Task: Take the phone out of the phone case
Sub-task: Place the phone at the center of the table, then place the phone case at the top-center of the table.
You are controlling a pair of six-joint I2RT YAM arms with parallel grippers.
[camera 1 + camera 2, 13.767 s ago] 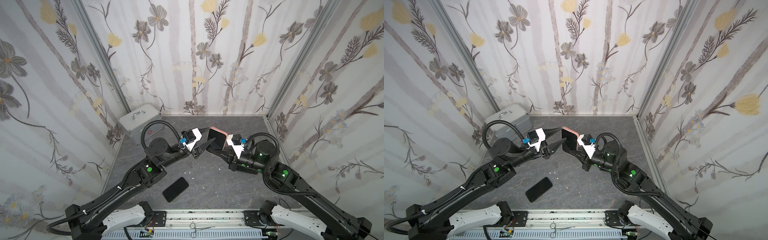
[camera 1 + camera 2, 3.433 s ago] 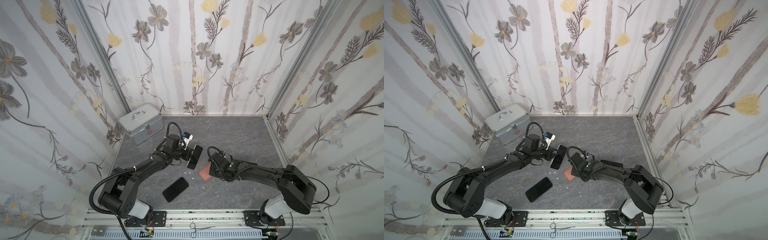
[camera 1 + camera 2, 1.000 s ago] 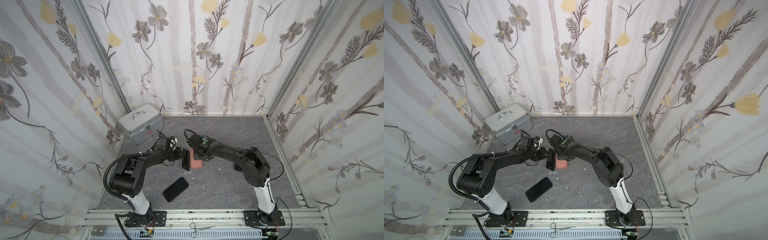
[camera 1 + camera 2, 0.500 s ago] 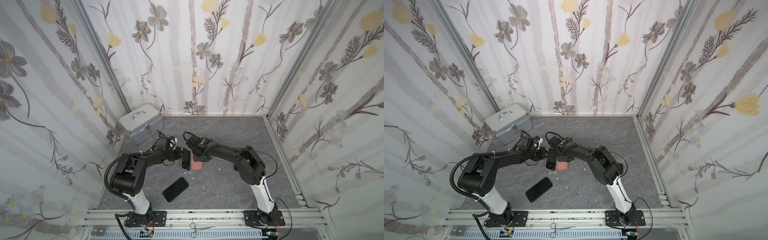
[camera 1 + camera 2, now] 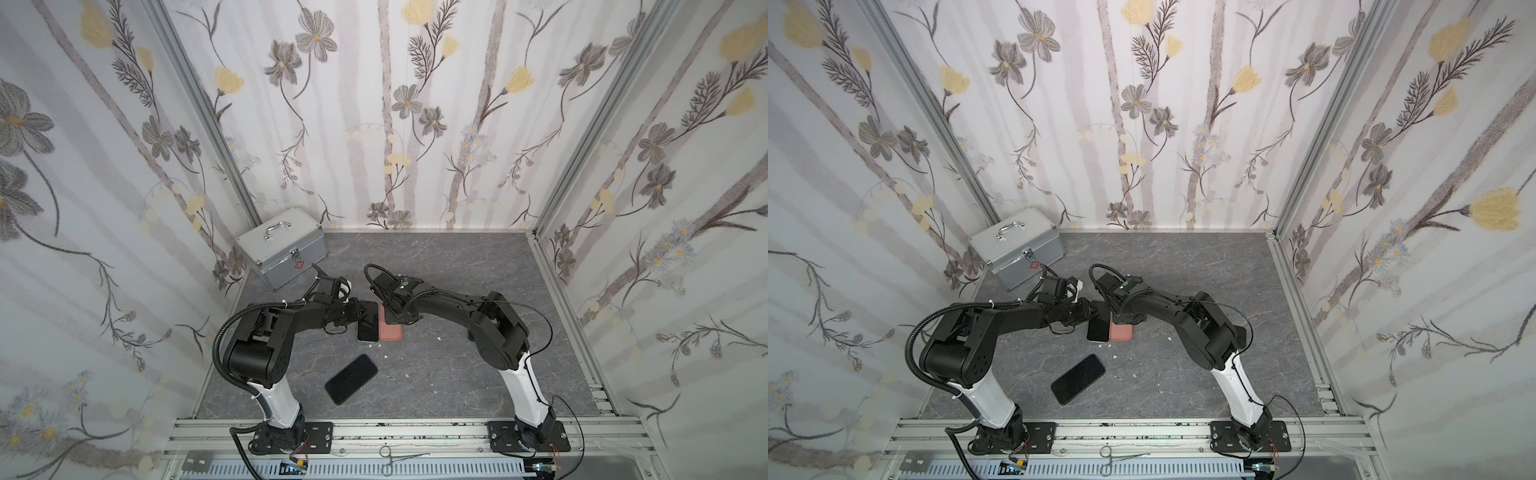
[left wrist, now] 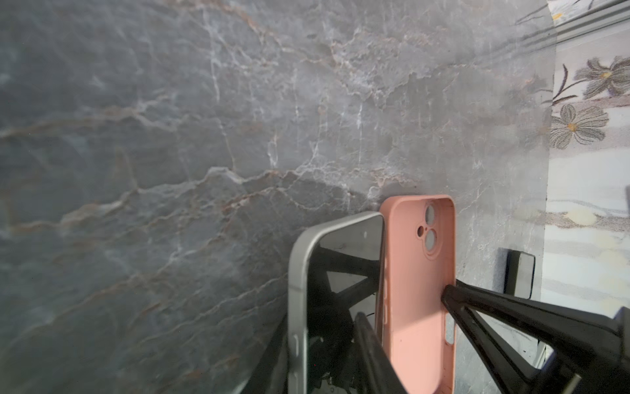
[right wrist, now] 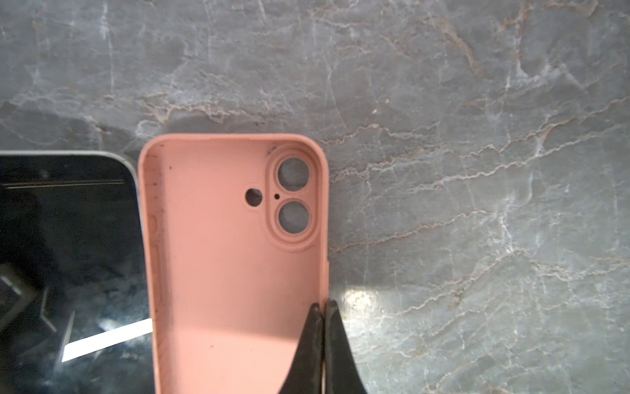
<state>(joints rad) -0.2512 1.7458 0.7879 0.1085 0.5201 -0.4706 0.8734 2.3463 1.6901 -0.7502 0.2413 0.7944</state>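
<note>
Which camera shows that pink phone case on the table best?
The right wrist view: the salmon-pink silicone phone case is seen close up, empty inside, lens holes clear, the right gripper pinching its side wall. The left wrist view shows it slanted and narrower; both top views show only a small pink rectangle.

phone [image 7: 68, 256]: dark screen up, silver rim | phone case [image 7: 221, 273]: pink, empty, alongside

Robot lab test cell: floral wall panels [image 5: 415, 124] on aluminium posts [image 5: 198, 95], marble-look tabletop [image 5: 457, 270], my arm bases [image 5: 291, 441] bolted to an extrusion rail [image 5: 415, 432], forceps [image 5: 402, 459] beside a cable duct [image 5: 332, 472].
</note>
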